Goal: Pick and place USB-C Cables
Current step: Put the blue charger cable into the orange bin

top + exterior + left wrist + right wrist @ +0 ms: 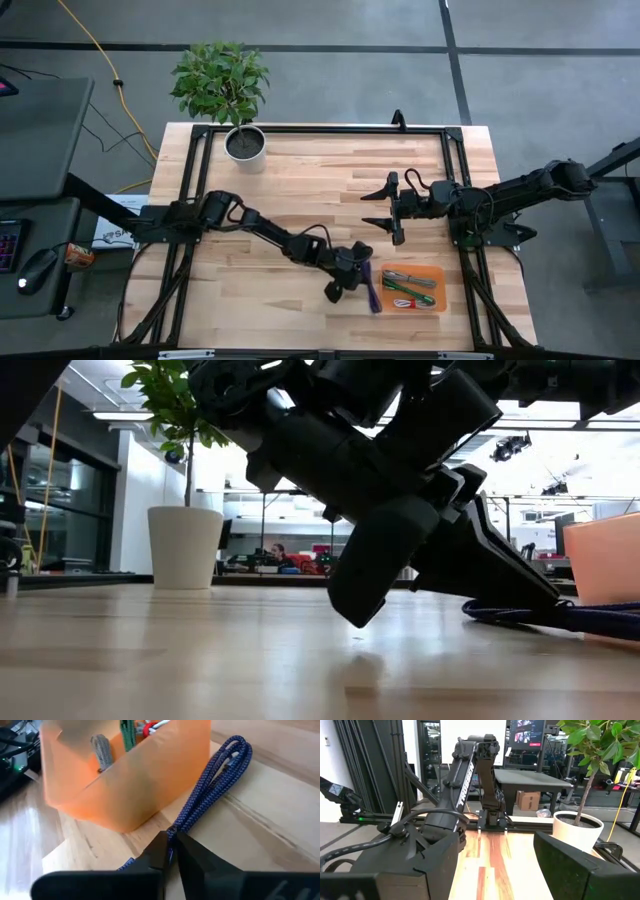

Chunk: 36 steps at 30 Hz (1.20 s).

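The left gripper [171, 851] is clenching the dark blue cable [212, 782], which is lying just beside the orange tray [432, 272]. The right gripper [385, 208] is hanging released, well apart from that tray.

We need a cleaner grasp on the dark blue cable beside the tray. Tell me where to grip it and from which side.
Grip the dark blue cable mid-length, from above. It lies flat on the table against the outside of the orange tray, so side approaches are blocked there. Its strands run together as a slim bundle, so close the fingers across it. The left gripper already pinches it that way near its middle.
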Each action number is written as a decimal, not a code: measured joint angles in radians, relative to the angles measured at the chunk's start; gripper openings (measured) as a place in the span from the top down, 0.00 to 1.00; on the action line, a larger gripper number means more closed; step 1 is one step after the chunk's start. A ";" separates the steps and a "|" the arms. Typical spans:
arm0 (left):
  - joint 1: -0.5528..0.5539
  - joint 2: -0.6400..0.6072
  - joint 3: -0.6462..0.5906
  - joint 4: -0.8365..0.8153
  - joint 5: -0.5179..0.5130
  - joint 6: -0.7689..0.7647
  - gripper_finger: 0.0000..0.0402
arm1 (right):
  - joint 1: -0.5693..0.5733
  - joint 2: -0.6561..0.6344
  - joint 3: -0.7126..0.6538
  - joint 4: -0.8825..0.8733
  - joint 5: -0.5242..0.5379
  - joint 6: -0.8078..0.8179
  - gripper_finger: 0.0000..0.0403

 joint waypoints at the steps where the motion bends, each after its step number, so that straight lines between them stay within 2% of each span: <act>1: -0.002 0.000 0.000 -0.007 0.001 0.000 0.96 | 0.000 0.000 0.000 0.000 0.000 0.000 0.38; 9: -0.004 -0.012 0.005 -0.152 0.006 -0.008 1.00 | 0.000 0.000 0.000 -0.001 0.000 0.001 0.38; 17: -0.017 -0.114 -0.002 -0.420 0.013 -0.036 1.00 | 0.000 0.000 0.000 -0.024 0.000 0.002 0.38; 21: -0.027 -0.181 -0.002 -0.510 0.015 -0.046 1.00 | 0.000 0.000 0.000 -0.025 0.000 0.002 0.38; 25: -0.032 -0.193 -0.002 -0.557 0.015 -0.061 1.00 | 0.000 0.000 0.000 -0.024 0.000 0.009 0.38; 32: -0.034 -0.177 -0.002 -0.418 -0.003 -0.078 0.99 | 0.000 0.000 0.000 -0.023 0.000 0.010 0.38; 36: -0.040 -0.159 -0.001 -0.348 -0.025 -0.061 0.92 | 0.000 0.000 0.000 -0.023 0.000 0.010 0.38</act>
